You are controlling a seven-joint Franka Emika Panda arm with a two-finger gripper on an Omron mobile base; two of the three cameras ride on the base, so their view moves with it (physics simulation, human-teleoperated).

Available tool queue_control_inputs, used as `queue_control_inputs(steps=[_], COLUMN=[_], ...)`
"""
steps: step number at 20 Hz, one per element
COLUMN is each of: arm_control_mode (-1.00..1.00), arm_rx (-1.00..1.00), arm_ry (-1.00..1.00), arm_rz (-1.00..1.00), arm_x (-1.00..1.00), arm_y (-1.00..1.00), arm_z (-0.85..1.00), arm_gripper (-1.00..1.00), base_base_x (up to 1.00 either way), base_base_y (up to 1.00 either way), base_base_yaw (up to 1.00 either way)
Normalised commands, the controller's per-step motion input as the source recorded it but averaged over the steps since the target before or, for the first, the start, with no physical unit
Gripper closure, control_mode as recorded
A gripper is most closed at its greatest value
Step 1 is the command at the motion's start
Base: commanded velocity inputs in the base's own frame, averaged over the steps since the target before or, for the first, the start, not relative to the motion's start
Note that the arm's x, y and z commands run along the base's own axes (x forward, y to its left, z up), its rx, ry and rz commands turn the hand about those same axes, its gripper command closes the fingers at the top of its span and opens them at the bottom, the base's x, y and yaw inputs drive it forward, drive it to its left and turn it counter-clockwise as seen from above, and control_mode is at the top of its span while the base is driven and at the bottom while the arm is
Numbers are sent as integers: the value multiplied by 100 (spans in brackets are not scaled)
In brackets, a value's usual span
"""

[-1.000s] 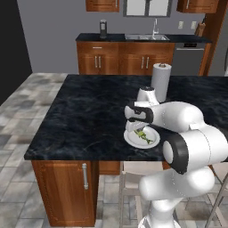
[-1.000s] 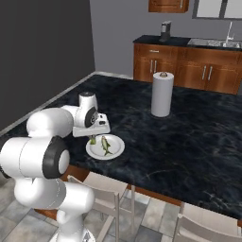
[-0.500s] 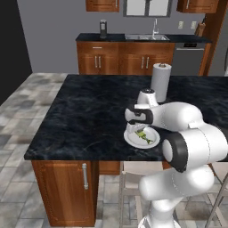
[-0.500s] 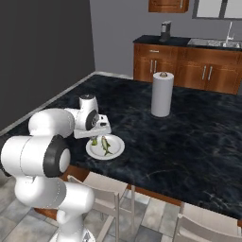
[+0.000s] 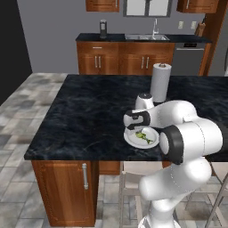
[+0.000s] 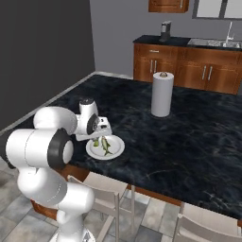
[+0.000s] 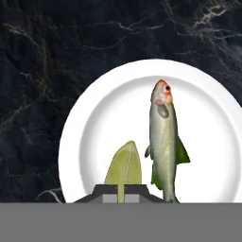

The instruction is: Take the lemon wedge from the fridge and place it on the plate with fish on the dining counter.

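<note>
Over the dining counter (image 5: 89, 111), near its front edge, I have the gripper (image 7: 122, 190) hanging just above the plate (image 7: 104, 113), jaws pinched on the lemon wedge (image 7: 124, 165). Its tip points out over the white rim, beside the fish (image 7: 164, 142). I judge the wedge light, soft and slippery, so a narrow pinch across its flanks suits it. I count one wedge, one fish, one plate, one paper towel roll (image 5: 160, 82).

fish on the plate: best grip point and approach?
Grip the fish across its narrow mid-body, from straight above. It lies flat and slim on the plate, its flanks exposed. Mind the lemon wedge close alongside, which the gripper holds.
</note>
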Motion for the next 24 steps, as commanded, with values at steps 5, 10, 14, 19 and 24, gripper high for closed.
queue_control_inputs(steps=[5,10,14,19,24], arm_control_mode=[-100,-100,-100,-100,-100], arm_rx=[-1,0,0,1,2], arm_ry=[-2,-1,0,0,0], arm_rz=[0,0,0,-3,-10], arm_x=[21,20,9,0,-49], arm_y=[0,0,0,0,11], arm_z=[-12,-12,-5,23,83], arm_gripper=[100,100,-100,-100,-100], base_base_x=[0,0,0,0,0], base_base_y=[0,0,0,0,0], base_base_yaw=[0,0,0,0,0])
